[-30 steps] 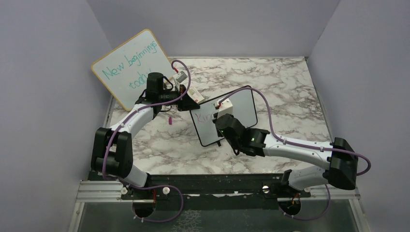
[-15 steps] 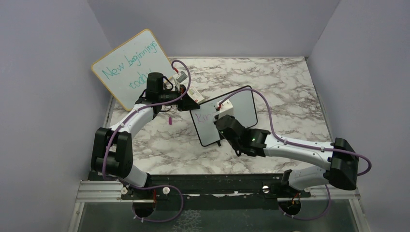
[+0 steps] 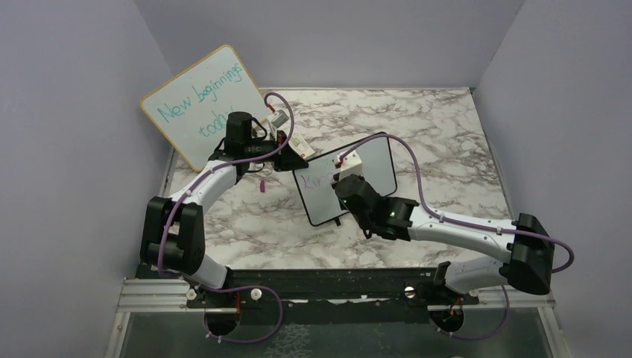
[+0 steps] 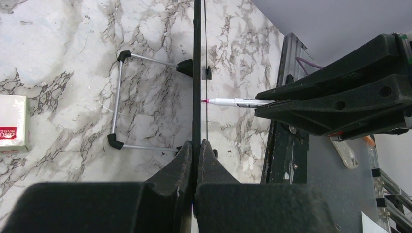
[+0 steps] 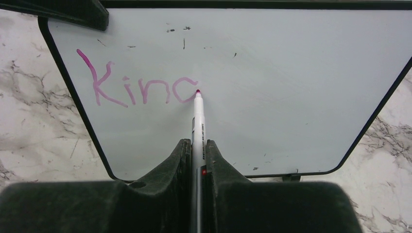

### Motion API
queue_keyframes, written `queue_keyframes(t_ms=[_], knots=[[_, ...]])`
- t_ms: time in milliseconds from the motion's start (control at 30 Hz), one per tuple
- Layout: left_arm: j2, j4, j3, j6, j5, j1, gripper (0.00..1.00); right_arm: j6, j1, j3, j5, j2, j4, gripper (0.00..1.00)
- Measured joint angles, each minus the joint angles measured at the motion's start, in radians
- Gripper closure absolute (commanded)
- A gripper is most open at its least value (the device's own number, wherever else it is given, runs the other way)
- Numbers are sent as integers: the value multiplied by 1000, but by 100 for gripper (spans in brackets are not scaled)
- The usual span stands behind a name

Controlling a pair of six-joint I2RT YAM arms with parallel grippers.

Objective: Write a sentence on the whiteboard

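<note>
The right fingers [image 5: 190, 148] pinch the marker [image 5: 198, 116], which points straight ahead, its tip touching the whiteboard [image 3: 376, 168] where the sentence [image 5: 141, 91] reads "Kinc". Bare board lies to the right of the tip. The left fingers [image 4: 192, 155] are clamped on the board's edge, holding it upright on the tabletop [image 3: 447, 149].

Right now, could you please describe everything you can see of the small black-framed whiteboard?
The whiteboard is a white panel in a thin black frame with rounded corners, propped on a wire stand with black feet on the table. Pink letters reading "Kinc" and dark specks mark its face. The left gripper has its jaws shut on one upper corner; the marker tip in the right gripper touches the face.
</note>
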Motion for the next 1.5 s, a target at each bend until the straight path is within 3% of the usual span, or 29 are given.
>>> queue_keyframes(t_ms=[1500], knots=[[6,-1,6,-4,6,0,100,-115,-23,42,10,6,123,100]])
